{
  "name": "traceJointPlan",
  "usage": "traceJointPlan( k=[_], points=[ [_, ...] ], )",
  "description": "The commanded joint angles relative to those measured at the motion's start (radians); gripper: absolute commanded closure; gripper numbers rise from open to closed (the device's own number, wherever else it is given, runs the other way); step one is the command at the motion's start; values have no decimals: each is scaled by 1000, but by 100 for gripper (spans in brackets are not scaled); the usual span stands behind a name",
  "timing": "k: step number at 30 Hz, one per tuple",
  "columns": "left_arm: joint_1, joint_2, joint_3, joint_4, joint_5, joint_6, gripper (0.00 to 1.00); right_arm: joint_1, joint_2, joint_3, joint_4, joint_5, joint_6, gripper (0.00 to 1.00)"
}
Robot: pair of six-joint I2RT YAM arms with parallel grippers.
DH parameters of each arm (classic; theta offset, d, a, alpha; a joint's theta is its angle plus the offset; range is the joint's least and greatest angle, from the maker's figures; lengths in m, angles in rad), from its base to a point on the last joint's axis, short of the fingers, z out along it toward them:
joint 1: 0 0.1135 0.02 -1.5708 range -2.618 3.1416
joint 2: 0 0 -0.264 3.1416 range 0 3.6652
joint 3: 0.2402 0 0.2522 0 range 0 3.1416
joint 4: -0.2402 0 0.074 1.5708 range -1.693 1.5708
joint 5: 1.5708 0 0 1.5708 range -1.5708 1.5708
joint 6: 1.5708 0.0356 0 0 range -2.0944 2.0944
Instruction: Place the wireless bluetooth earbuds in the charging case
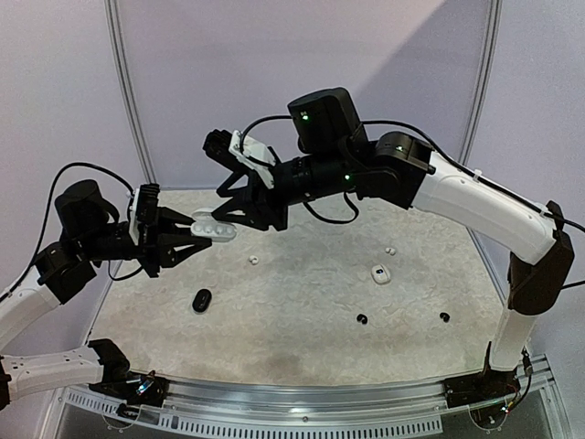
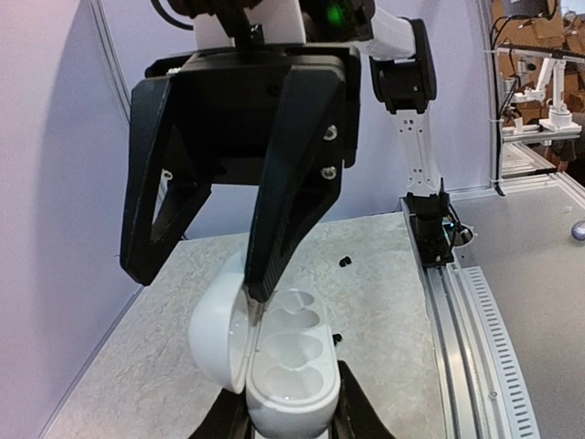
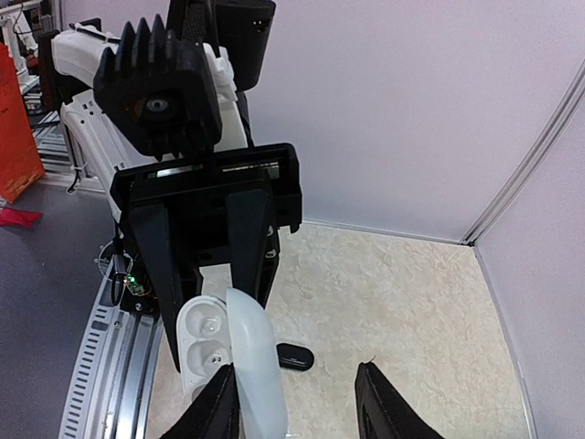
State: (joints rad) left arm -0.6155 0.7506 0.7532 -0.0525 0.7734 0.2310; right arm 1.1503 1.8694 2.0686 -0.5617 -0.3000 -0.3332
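Your L gripper (image 1: 195,234) pinches the open white case (image 1: 215,229), held up off the table (image 1: 302,311); your R gripper (image 1: 236,208) is spread, 1 fingertip at the edge of the lid (image 2: 219,320). 4 earbuds (image 1: 254,260) lie loose on the table, 2 white & 2 black, all well apart from the case

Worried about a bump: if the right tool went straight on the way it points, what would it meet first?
Likely the open charging case held by the left tool; its raised lid stands between the spread fingers of the right tool, close beside one.
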Motion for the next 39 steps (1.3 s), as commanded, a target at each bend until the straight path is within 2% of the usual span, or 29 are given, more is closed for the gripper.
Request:
traceJointPlan(
  k=[1,8,17,22,27,30,32,36,39],
  points=[
    [-16,-11,9,26,6,-49,100,-7,19,18,-32,30,-2,56],
    [-13,-14,-27,163,-36,-247,100,-41,28,19,-81,-28,36,56],
    [-4,-10,-92,217,-96,-408,100,-61,30,19,-54,-148,101,47],
    [19,0,-101,227,-144,-449,100,-100,13,19,37,-205,187,42],
    [46,-2,-117,235,-187,-484,100,-179,-24,-2,195,-276,387,38],
    [62,-12,-128,233,-210,-490,100,-256,-72,-57,217,-168,485,38],
    [70,-17,-132,233,-212,-492,100,-317,-98,-85,154,-41,539,40],
    [75,-22,-133,228,-209,-479,100,-447,-104,-121,-97,222,625,46],
    [76,-23,-136,224,-206,-471,100,-564,-68,-167,-287,293,644,55]
  ],
)
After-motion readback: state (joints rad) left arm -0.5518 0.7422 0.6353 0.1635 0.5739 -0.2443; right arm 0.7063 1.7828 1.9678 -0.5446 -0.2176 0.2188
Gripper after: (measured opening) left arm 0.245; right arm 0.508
